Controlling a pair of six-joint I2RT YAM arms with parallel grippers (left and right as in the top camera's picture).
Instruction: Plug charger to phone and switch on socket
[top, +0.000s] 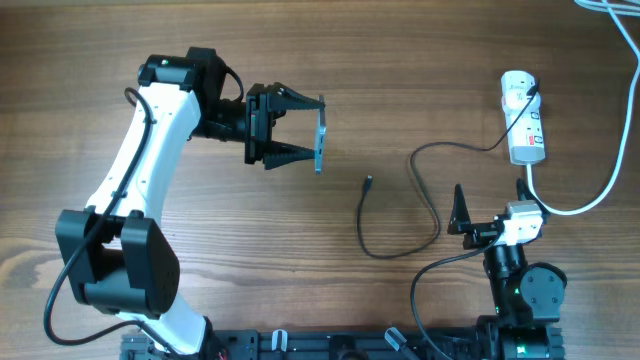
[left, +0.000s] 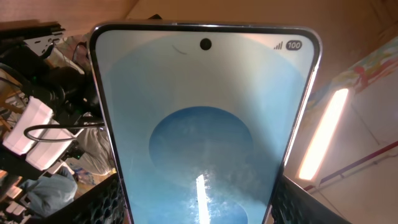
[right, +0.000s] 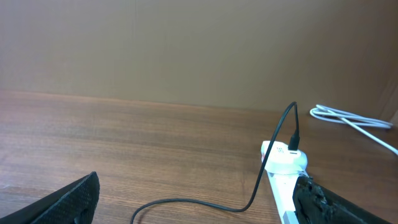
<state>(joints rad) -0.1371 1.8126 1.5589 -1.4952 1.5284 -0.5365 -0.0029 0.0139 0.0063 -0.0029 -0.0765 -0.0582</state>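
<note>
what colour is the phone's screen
The phone has a pale blue screen with a darker blue circle, best seen in the left wrist view.

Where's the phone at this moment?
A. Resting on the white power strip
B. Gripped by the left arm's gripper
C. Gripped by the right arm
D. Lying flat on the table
B: seen from overhead, the phone stands edge-on between the fingers of the left gripper, and its screen fills the left wrist view.
</note>
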